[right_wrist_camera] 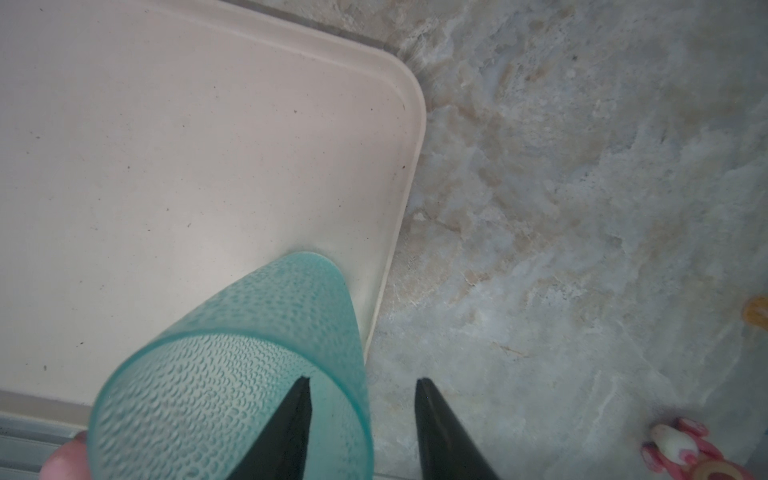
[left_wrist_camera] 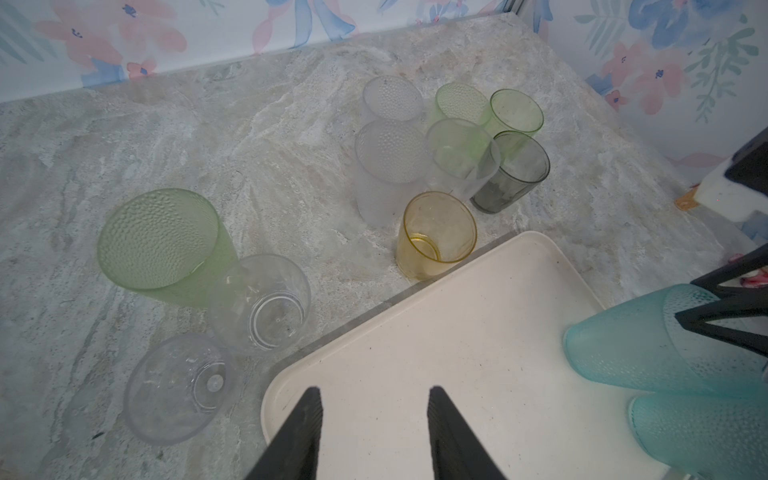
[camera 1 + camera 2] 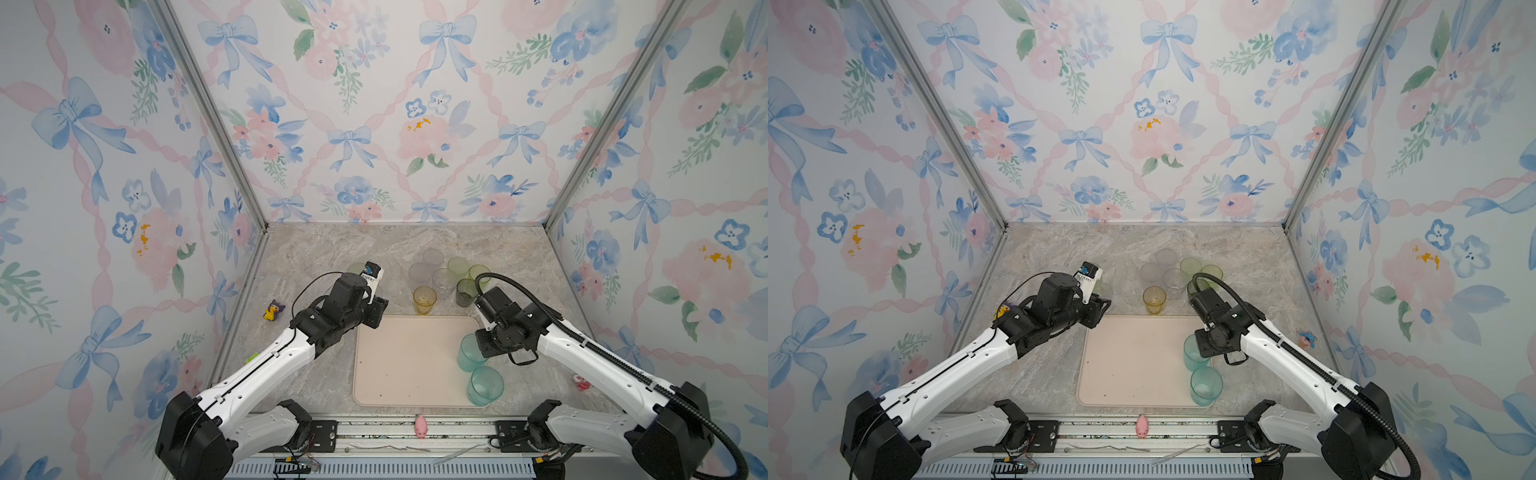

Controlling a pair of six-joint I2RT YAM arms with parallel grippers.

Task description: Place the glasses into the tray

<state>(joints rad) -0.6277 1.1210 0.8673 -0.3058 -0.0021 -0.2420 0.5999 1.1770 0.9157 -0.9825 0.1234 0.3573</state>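
On the tray (image 3: 399, 365) so far: far teal glass (image 3: 469, 355) and near teal glass (image 3: 484, 386), both upright, mouths up, along its right rim and just beside each other. The near one sits in the tray's near right corner. At the far teal glass's mouth is the right claw (image 1: 362, 379), released: jaws apart, one finger inside the rim, the other outside over the counter (image 1: 582, 208), and neither presses the wall as far as the right wrist view shows. Over the tray's far left corner hangs the left claw (image 2: 374, 388), also released and empty. All other glasses are on the counter, off the tray. The main cluster is just past the tray's far edge, with the amber glass (image 3: 424, 300) nearest the rim and the smoky grey glass (image 3: 466, 292) to its right. Behind them are two pale green glasses (image 3: 458, 266) and three frosted or clear glasses (image 3: 433, 257), packed close. A second group sits under the left arm, best seen in the left wrist view: a dimpled green glass (image 2: 162, 241) and two clear glasses (image 2: 259, 305), near the tray's far left corner. Out at the edges are a yellow duck toy (image 3: 272, 311) left of the left arm, a red-and-white toy (image 3: 582, 382) right of the tray, and a pink pig toy (image 3: 421, 427) on the front rail.
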